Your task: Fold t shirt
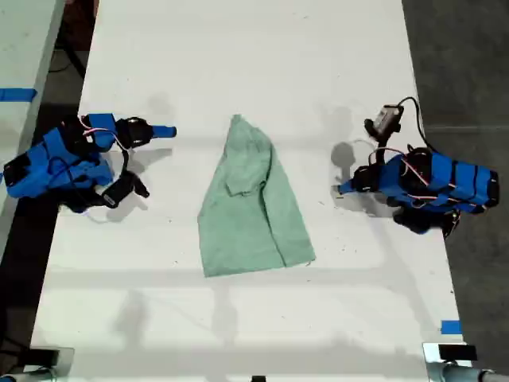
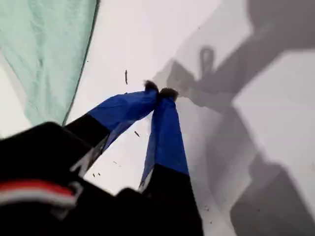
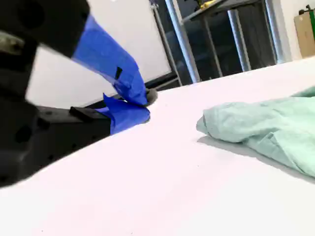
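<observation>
**Both arms parked clear of the shirt, nothing gripped**

Exterior view: the t shirt (image 1: 250, 203) lay mid-table (image 1: 238, 48), its narrow end pointing to twelve o'clock and its broad hem spread toward six. It looked partly folded lengthwise, with more folding likely left to do. My first gripper (image 1: 343, 189) sat at about three o'clock from the cloth and my second gripper (image 1: 169, 131) at about ten o'clock. Both were apart from the fabric. I judged this flanking stance was meant to let each arm reach an edge from its own side.

First wrist view: my first gripper (image 2: 160, 91) had its blue jaws pinched tip to tip over bare table, holding nothing. The t shirt (image 2: 49, 54) showed only as a slanted edge nearby, out of contact.

Second wrist view: my second gripper (image 3: 147, 101) hung low over the table with its jaws drawn together and empty. The t shirt (image 3: 266, 123) showed its rumpled narrow end close by, untouched.
</observation>
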Tool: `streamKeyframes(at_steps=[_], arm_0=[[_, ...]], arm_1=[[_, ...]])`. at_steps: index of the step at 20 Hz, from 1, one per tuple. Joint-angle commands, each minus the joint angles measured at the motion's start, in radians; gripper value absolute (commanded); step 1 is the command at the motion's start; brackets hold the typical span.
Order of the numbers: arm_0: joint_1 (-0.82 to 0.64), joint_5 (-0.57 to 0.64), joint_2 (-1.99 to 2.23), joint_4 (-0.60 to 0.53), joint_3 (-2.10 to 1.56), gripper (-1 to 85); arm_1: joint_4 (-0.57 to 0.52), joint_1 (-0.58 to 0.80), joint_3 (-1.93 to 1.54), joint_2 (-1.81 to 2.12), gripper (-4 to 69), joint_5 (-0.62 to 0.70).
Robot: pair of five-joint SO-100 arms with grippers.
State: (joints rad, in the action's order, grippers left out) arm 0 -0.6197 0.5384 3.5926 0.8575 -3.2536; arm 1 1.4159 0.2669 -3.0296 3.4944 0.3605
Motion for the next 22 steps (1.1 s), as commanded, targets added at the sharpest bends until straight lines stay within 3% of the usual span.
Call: streamKeyframes(at_steps=[1, 7, 11, 14, 17, 20, 21, 22], arm_0=[[0.06, -0.301, -0.143, 0.058, 0.245, -0.3], [0.311, -0.681, -1.068, 0.104, 0.767, -0.4], [0.485, -1.0, -1.776, 0.367, 1.368, -0.4], [0.609, -1.043, -2.118, 0.442, 1.74, -0.4], [0.723, -1.132, -2.318, 0.641, 2.112, -0.4], [0.772, -1.155, -2.326, 0.673, 2.158, -0.4], [0.781, -1.155, -2.315, 0.681, 2.158, 1.2], [0.798, -1.157, -2.318, 0.681, 2.169, 14.0]], arm_1=[[0.005, 0.015, -0.026, 0.009, 0.0, -0.04], [0.005, 0.014, -0.026, 0.009, -0.1, -0.052], [0.005, 0.011, -0.026, 0.009, -0.1, -0.055], [0.005, 0.009, -0.026, 0.009, -0.1, -0.051], [0.005, 0.009, -0.026, 0.009, -0.1, -0.052], [0.005, 0.009, -0.026, 0.009, -0.1, -0.051], [0.005, 0.009, -0.026, 0.009, -0.1, -0.051], [0.005, 0.009, -0.026, 0.009, -0.1, -0.051]])
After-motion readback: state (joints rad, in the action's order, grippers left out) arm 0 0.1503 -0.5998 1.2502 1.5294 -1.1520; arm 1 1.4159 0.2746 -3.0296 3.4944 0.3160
